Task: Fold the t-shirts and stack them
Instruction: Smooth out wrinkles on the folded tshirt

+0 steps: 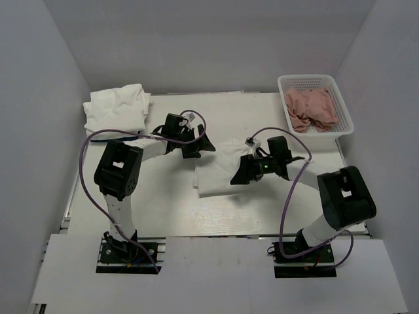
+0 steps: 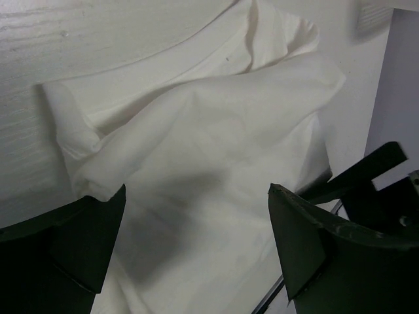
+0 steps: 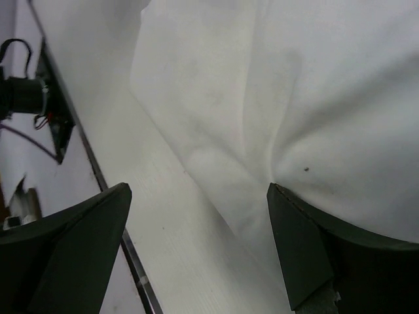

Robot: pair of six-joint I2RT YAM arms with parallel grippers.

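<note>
Where grey walls (image 1: 39, 98) enclose it, the white table (image 1: 170, 209) bears a t-shirt (image 1: 213, 178).

Two white t-shirts (image 1: 116, 108) (image 1: 215, 175), one basket (image 1: 306, 79)

The white t-shirt (image 1: 213, 175) spread mid-worktop is seen as soft, matt, creased cloth, as is the folded white bundle (image 1: 116, 108). The white worktop (image 1: 170, 206) is shown matt, with a faint wood-like grain. The white latticed basket (image 1: 308, 82) looks like smooth plastic; crumpled pink cloth (image 1: 311, 108) is held in it. Dark, matt, plastic-looking fingers (image 2: 78, 248) are shown on the left gripper (image 2: 196, 193).
</note>
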